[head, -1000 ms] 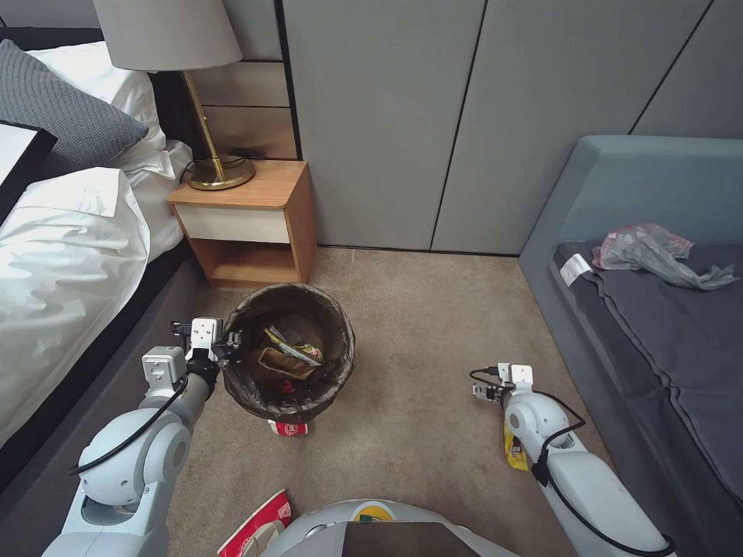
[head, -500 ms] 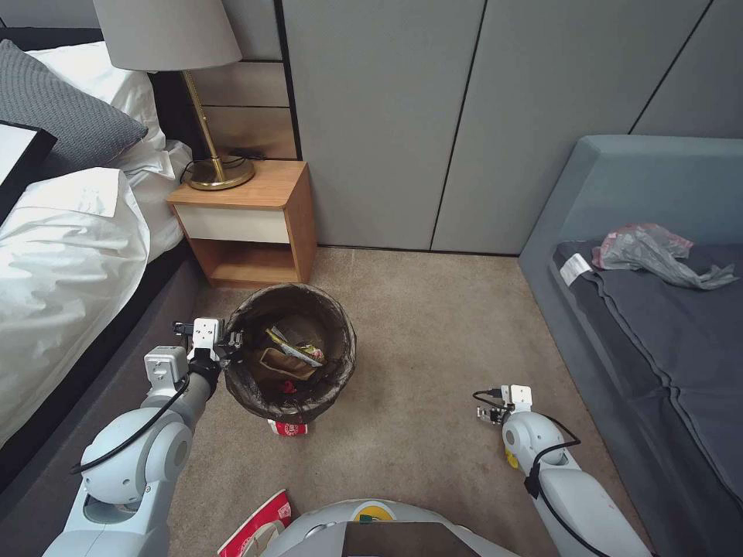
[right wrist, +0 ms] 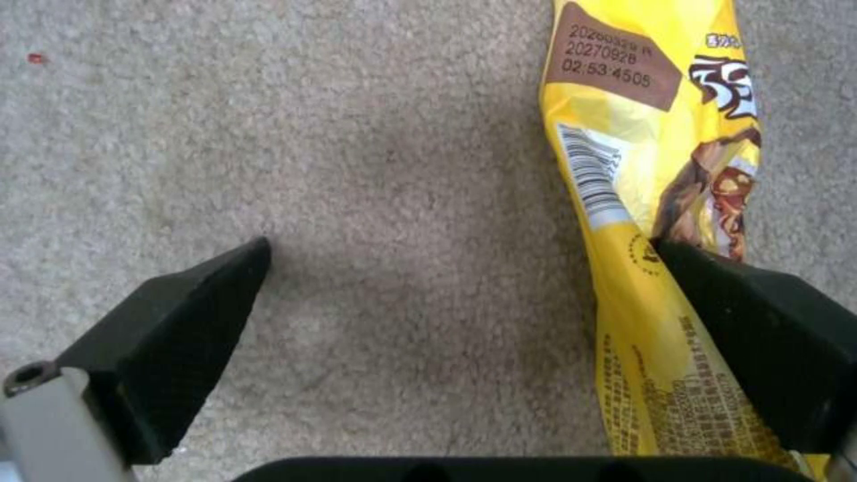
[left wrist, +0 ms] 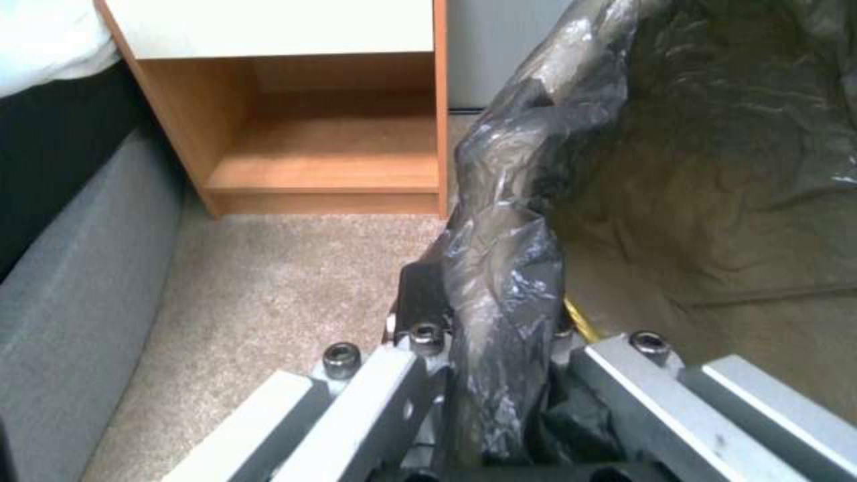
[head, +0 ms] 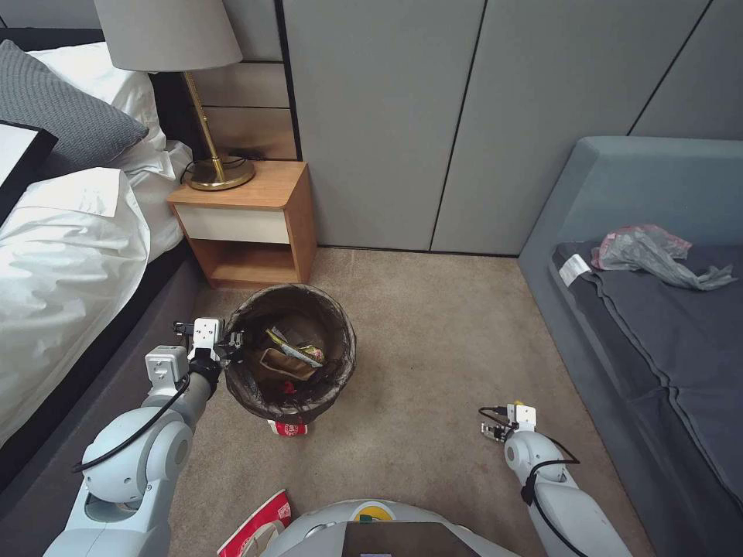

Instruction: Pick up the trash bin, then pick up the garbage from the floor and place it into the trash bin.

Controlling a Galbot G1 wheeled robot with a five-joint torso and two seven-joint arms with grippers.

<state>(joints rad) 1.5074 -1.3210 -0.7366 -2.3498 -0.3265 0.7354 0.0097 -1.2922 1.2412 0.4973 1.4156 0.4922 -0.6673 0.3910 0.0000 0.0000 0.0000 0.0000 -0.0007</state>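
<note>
the left gripper [head: 232, 340] is clamping the trash bin [head: 290, 352] rim beside the nightstand [head: 248, 220]; the right gripper [right wrist: 455, 294] (jaws spread wide) is sinking lower than before over open carpet [head: 418, 356], one finger touching the yellow wrapper [right wrist: 643, 134].

This is a bedroom, likely in a hotel or a home. A bed [head: 62, 255] with white linen and a grey pillow [head: 58, 100] stands on the robot's left. Beside it is a wooden nightstand [head: 248, 220] that carries a brass lamp [head: 186, 85]. Grey wall panels [head: 464, 116] run behind. A blue-grey daybed [head: 658, 309] with a dark cover stands on the right. Beige carpet [head: 433, 363] covers the floor.
</note>
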